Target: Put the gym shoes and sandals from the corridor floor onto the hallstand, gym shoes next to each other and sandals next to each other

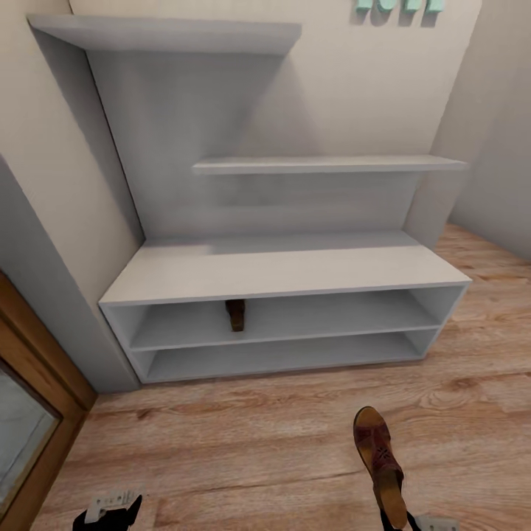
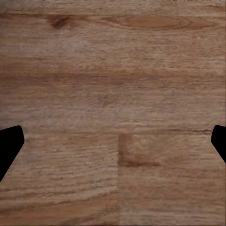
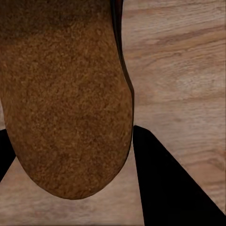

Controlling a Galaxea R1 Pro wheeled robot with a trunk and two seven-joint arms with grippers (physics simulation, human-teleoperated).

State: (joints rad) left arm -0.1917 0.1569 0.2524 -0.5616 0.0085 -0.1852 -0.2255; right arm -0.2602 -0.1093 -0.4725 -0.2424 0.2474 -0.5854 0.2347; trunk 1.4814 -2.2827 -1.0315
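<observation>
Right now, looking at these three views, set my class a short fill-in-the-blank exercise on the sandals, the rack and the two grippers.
1. One sandal stands on the rack's ____ open shelf.
2. The other sandal is held by the ____ gripper.
3. The left gripper, fingers spread, holds ____.
4. Below the left gripper lies the wooden ____.

Missing words: upper; right; nothing; floor

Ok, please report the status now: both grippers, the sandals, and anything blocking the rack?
Left gripper open over bare floor. Right gripper shut on sandal. Other sandal on hallstand upper shelf. Path to rack clear.
</observation>
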